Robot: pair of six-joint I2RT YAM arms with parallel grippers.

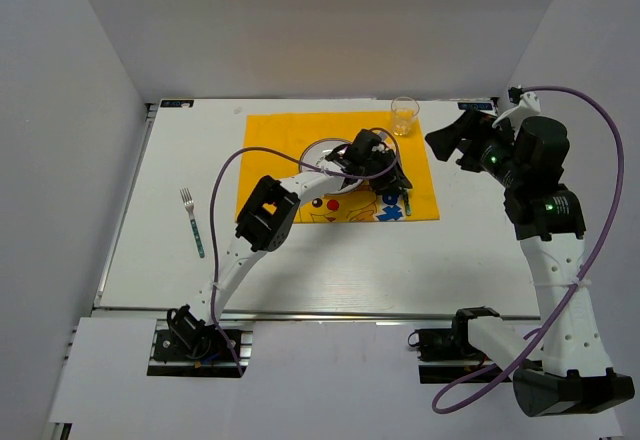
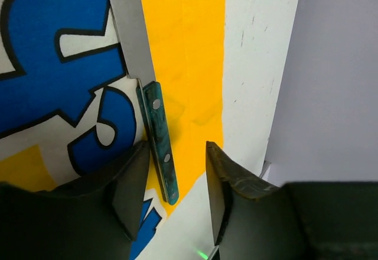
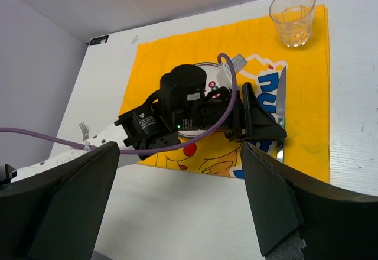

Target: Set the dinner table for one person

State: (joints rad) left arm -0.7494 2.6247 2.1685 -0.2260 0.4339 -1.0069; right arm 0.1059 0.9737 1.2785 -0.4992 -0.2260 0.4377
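The white dinner table (image 1: 330,260) carries a yellow cartoon placemat (image 1: 270,140). A knife (image 1: 406,200) with a teal handle (image 2: 160,142) and steel blade (image 2: 130,29) lies flat on the mat's right side. My left gripper (image 1: 395,185) is open just above it, with its fingers either side of the handle's end (image 2: 177,195) and not touching it. A white plate (image 1: 322,152) sits mid-mat, mostly hidden by the left arm. My right gripper (image 1: 445,140) is open and empty, raised over the table's right side (image 3: 180,201).
A clear glass (image 1: 404,115) stands at the mat's far right corner, also in the right wrist view (image 3: 292,16). A fork (image 1: 192,222) with a teal handle lies on the bare table left of the mat. White walls enclose the table.
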